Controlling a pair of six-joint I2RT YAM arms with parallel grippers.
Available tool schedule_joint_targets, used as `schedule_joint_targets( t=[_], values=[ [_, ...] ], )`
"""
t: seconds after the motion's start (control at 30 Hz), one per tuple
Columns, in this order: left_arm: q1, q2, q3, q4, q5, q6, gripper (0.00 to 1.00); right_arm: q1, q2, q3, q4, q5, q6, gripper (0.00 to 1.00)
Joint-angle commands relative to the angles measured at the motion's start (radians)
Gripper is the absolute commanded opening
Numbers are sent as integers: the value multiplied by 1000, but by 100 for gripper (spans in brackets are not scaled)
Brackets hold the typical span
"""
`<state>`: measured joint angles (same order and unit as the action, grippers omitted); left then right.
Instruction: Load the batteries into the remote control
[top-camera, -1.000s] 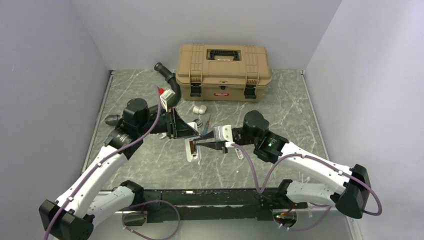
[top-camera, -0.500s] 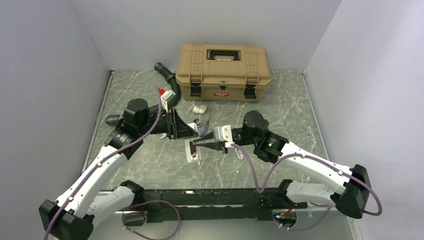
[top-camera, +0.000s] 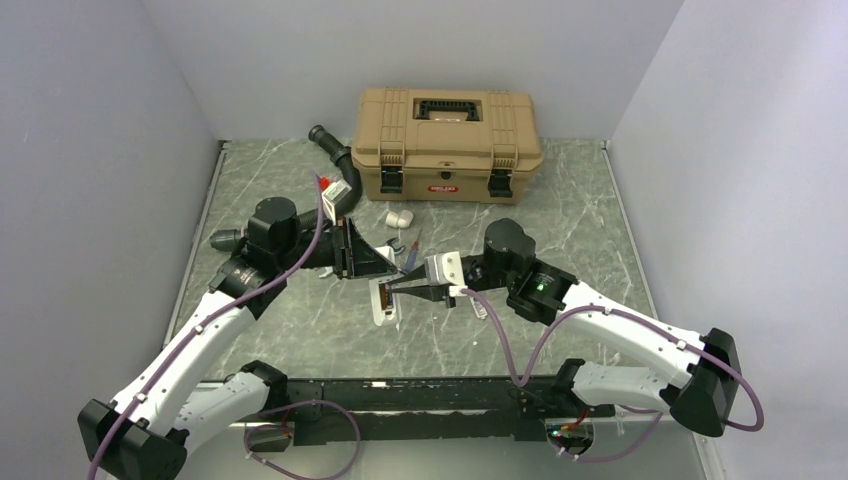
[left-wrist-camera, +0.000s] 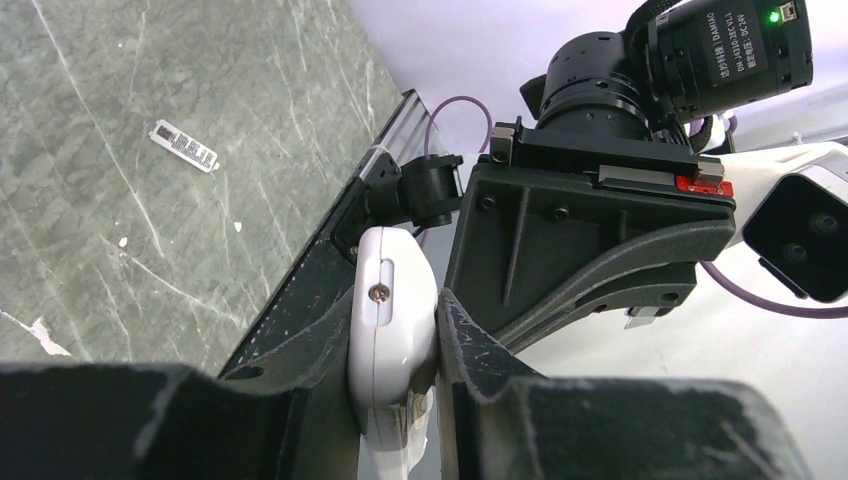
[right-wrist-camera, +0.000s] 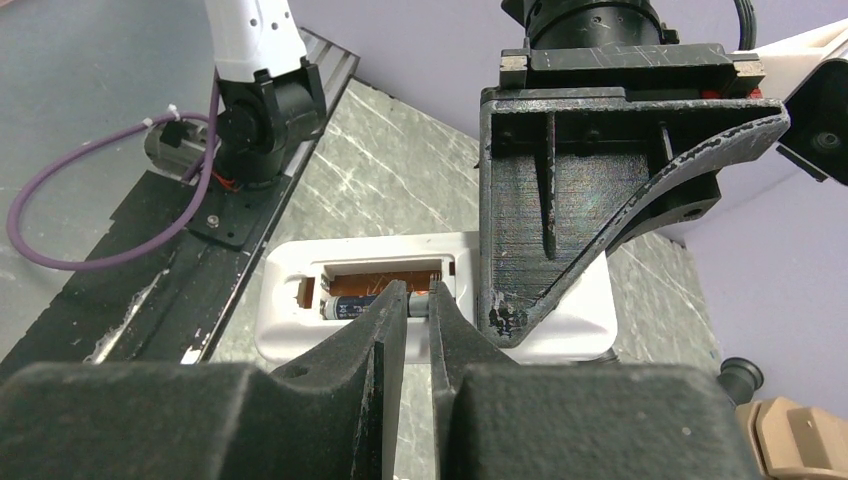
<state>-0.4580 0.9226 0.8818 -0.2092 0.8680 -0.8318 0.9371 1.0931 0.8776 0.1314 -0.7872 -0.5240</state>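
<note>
from above, the remote control (top-camera: 384, 303) is held above the middle of the marble table (top-camera: 560, 200), well in front of the tan toolbox (top-camera: 447, 130), and both arms meet over it: the left gripper (top-camera: 388, 268) at its far end, the right gripper (top-camera: 393, 290) reaching in from the right. in the left wrist view, the left gripper's fingers (left-wrist-camera: 470, 350) are clamped on the remote control's white casing, holding it edge-on. in the right wrist view, the battery compartment (right-wrist-camera: 385, 280) is uncovered, and the right gripper's narrowed fingers (right-wrist-camera: 392, 310) are at the end of a battery (right-wrist-camera: 350, 307) lying inside it.
</note>
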Motion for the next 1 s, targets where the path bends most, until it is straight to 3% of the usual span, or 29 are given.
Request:
schedule_joint_targets(
  t=[0.0, 0.5, 0.97],
  values=[
    [7, -23, 69, 105, 2, -15, 0, 6, 25, 5, -156, -51, -1, 15],
    [5, -19, 80, 94, 0, -9, 0, 17, 75, 71, -275, -10, -59, 13],
    [6, -23, 80, 90, -15, -19, 0, 74, 110, 102, -396, 136, -142, 10]
  ],
)
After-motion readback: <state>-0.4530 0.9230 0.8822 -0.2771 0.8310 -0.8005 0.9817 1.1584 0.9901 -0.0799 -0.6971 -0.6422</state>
